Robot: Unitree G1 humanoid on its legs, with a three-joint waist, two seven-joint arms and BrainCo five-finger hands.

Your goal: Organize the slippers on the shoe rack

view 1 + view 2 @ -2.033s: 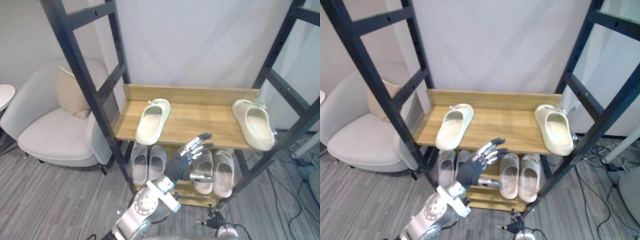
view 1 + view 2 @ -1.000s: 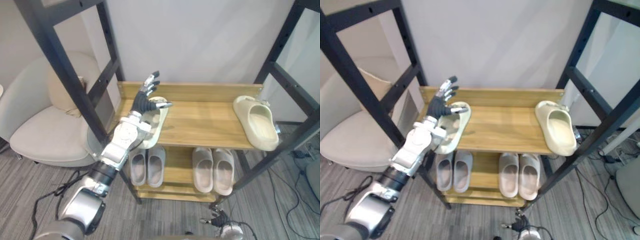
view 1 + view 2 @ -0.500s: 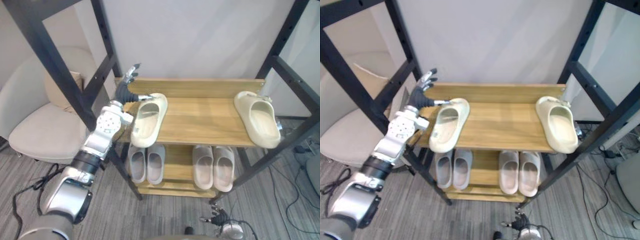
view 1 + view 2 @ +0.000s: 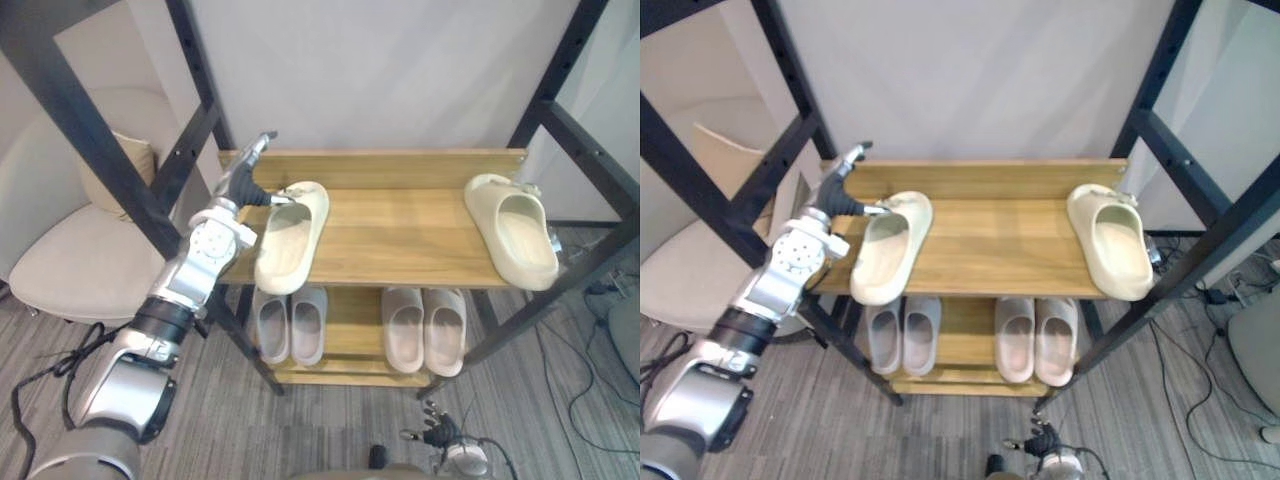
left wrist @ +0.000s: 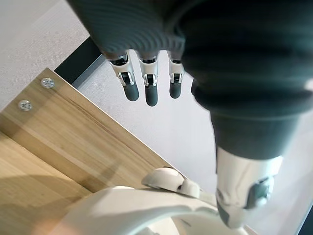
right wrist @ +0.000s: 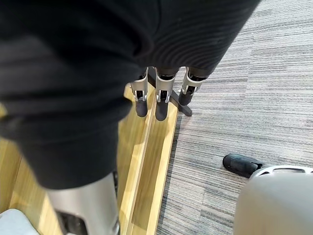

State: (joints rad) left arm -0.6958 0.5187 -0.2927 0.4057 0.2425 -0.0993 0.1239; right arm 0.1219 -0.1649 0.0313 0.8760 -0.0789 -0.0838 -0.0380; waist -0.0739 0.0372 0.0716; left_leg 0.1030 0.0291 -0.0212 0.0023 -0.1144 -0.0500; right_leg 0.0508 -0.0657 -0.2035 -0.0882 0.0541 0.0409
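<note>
A shoe rack [image 4: 400, 235] with wood shelves and black metal legs stands on grey carpet [image 4: 560, 420] by a white wall [image 4: 380, 70]; a pale armchair [image 4: 60, 260] sits to its left. Two cream slippers lie well apart on the top shelf; four grey slippers [image 4: 272, 325] sit in two pairs on the shelf below. The left cream slipper [image 4: 288, 238] is thick and smooth, and its near end sticks out over the shelf's front edge; the right cream slipper [image 4: 512, 243] lies by the right end. The left hand [image 4: 240, 183] is at the left cream slipper's far end, fingers straight, thumb by its rim; the right hand [image 6: 161, 105] hangs with straight fingers over the carpet, holding nothing.
</note>
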